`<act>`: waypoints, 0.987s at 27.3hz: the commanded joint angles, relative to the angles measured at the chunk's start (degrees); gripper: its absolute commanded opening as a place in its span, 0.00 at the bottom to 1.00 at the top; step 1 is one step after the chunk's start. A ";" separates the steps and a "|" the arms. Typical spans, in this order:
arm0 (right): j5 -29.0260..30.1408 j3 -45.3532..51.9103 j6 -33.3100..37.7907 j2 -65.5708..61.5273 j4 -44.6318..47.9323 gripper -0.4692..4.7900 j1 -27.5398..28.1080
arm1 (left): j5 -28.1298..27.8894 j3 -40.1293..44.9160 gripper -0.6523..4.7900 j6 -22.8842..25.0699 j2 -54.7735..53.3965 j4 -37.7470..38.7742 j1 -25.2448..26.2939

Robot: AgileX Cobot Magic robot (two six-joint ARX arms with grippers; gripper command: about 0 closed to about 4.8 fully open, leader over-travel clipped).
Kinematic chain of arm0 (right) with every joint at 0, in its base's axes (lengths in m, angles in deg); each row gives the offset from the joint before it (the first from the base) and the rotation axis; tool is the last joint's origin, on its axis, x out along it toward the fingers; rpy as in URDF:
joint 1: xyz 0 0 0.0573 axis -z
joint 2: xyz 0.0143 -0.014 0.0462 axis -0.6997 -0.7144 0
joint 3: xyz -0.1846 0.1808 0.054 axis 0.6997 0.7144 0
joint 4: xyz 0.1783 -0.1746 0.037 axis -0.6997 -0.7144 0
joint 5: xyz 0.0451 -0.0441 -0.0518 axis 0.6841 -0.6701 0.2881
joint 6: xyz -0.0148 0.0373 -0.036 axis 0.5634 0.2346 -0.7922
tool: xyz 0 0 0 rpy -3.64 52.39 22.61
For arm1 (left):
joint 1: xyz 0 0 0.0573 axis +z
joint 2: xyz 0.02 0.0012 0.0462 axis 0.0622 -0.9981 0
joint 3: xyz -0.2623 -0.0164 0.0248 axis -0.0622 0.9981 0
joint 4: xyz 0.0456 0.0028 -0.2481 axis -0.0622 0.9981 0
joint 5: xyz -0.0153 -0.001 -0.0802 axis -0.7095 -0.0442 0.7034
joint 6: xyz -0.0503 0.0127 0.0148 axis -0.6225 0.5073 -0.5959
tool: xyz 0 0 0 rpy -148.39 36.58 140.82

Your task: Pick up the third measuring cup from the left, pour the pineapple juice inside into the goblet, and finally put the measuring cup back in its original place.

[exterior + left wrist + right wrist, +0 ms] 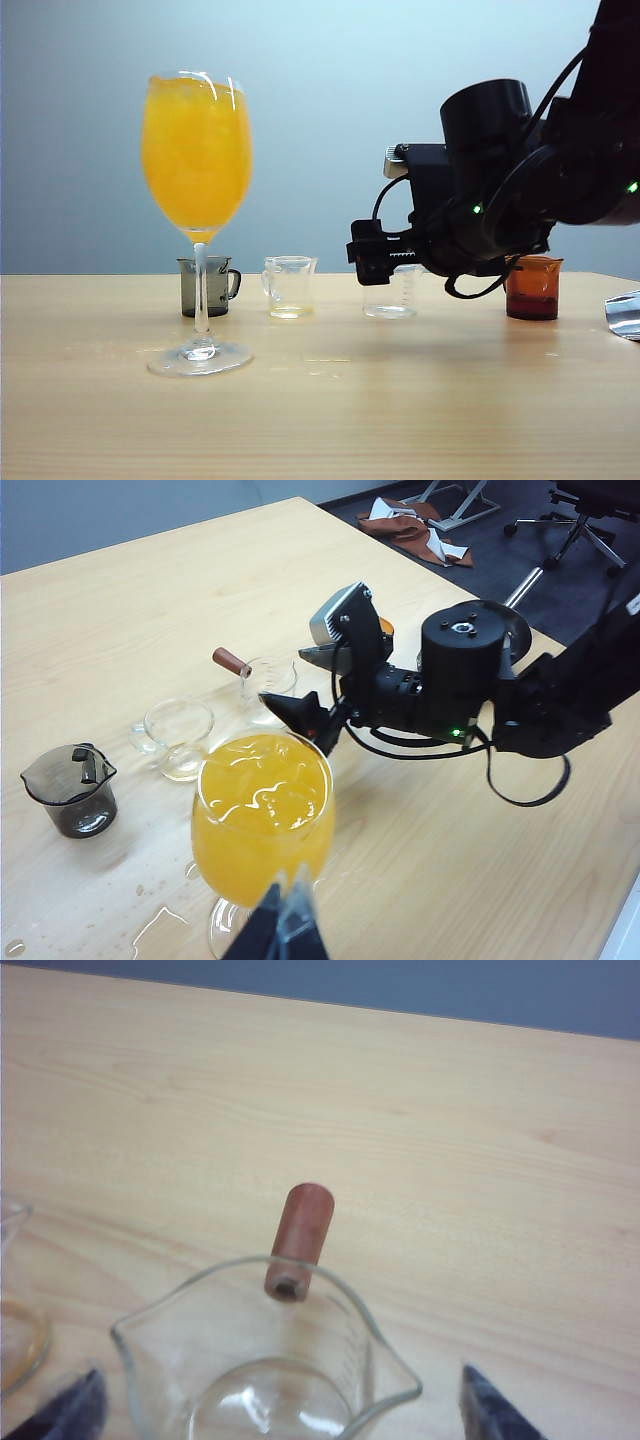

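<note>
- Exterior view: goblet (197,180) upright on the pale wood table (320,400), bowl filled almost to the rim with cloudy orange drink (196,150); taken as landmark for every place below.
- Just behind the goblet's stem: dark grey cup (208,286) with a handle.
- Next along to the right of the goblet: narrow clear cup with a handle (289,286), a thin pale yellow layer at its bottom.
- Further right again: third measuring cup (391,292), upright on the table, looking empty; partly hidden behind the right gripper (372,254).
- Farthest from the goblet in the row: amber-brown cup (532,287).
- Right gripper hanging just above and in front of the third measuring cup, not touching it.
- Right wrist view: fingers (495,1410) spread wide, one on either side of the third measuring cup (265,1360), clear of the glass; nothing gripped; reddish-brown piece (296,1241) sticking out from the rim; no juice seen inside.
- Left wrist view: left gripper (283,928) high and close beside the goblet (262,815), on the camera's side; only the dark finger ends visible, pressed almost together, holding nothing.
- Same view: small wet spills (155,920) on the table by the goblet's foot; third measuring cup (268,680) beyond the goblet, under the right gripper (305,685).
</note>
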 commanded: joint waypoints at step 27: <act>5.57 2.43 1.95 36.02 -45.53 0.08 -0.07 | 0.07 -0.28 0.11 0.20 0.13 -1.44 0.04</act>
